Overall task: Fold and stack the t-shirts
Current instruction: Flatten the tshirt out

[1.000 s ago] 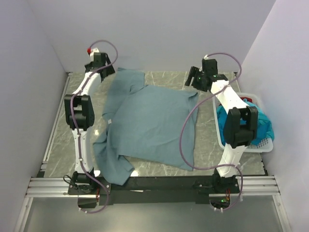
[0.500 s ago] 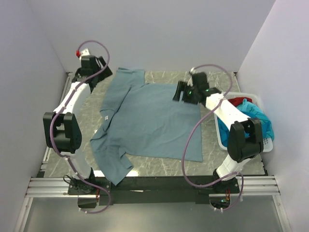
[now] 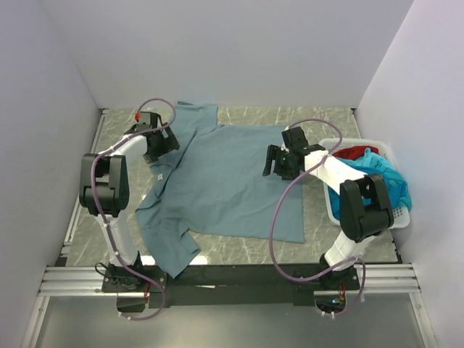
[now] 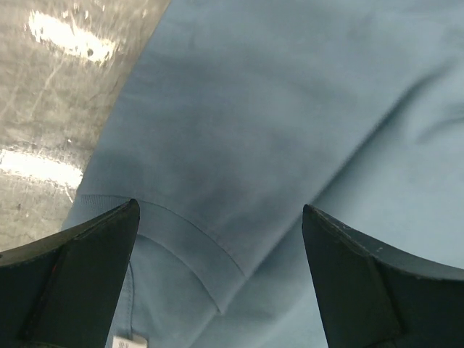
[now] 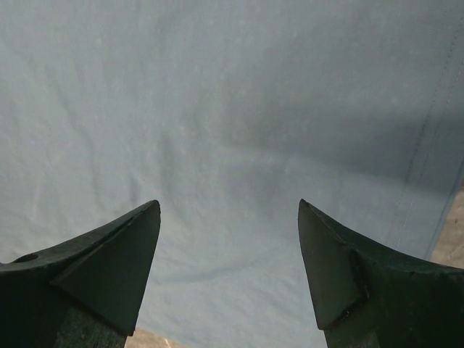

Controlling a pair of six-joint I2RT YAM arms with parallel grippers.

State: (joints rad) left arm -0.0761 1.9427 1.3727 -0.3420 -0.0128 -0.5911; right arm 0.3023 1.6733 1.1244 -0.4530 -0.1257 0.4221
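Left gripper (image 3: 164, 142) has its fingers spread wide with nothing between them, and your right gripper (image 3: 273, 161) is the same. Both point down over the grey-blue shirt (image 3: 217, 185). You cannot tell whether the tips touch the cloth.

Nearest you, the near sleeve (image 3: 170, 250) lies rumpled and reaches the near edge of the table (image 3: 239, 250). Behind it the body is spread flat on the marble. The neck side is to your left, where a small white label (image 3: 158, 176) shows.

Mid-table:
- **Left gripper:** it hangs over the shirt's left edge, just beyond the label. Its wrist view shows a curved stitched band running between the fingers, the label at the bottom edge and bare marble at upper left.
- **Right gripper:** it hangs over the right part of the body, inside the hem. Its wrist view is nearly all smooth cloth, with a straight seam down the right and a sliver of table at the corner.

Farther back, the far sleeve (image 3: 196, 116) lies flat toward the back wall. At the right, beside the shirt but apart from it, the basket (image 3: 398, 218) holds a turquoise shirt (image 3: 391, 185) and a red shirt (image 3: 355, 152) — both bunched, the red one at the far end.
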